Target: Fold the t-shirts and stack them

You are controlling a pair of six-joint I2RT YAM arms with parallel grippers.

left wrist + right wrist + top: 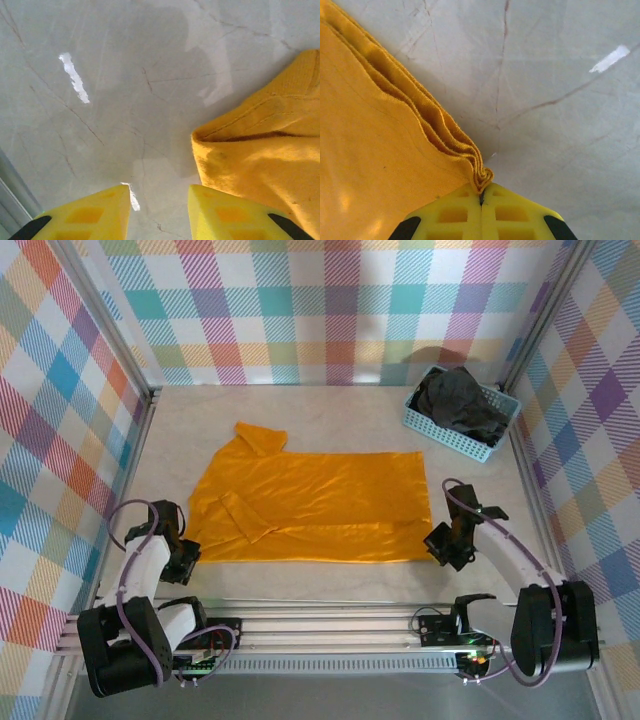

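You have the orange-yellow t-shirt point(320, 505) lying flat on the table point(330, 410), a sleeve poking out far left; your right gripper point(481, 192) is pinched on its layered near right corner; your left gripper point(159, 192) stands parted over bare table, just beside the near left corner; the charcoal t-shirt point(458, 400) sits bunched in the basket point(450, 440), far right.

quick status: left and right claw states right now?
Left claw: open, empty, just beside the orange t-shirt.
Right claw: closed, pinching the orange t-shirt's layered corner.
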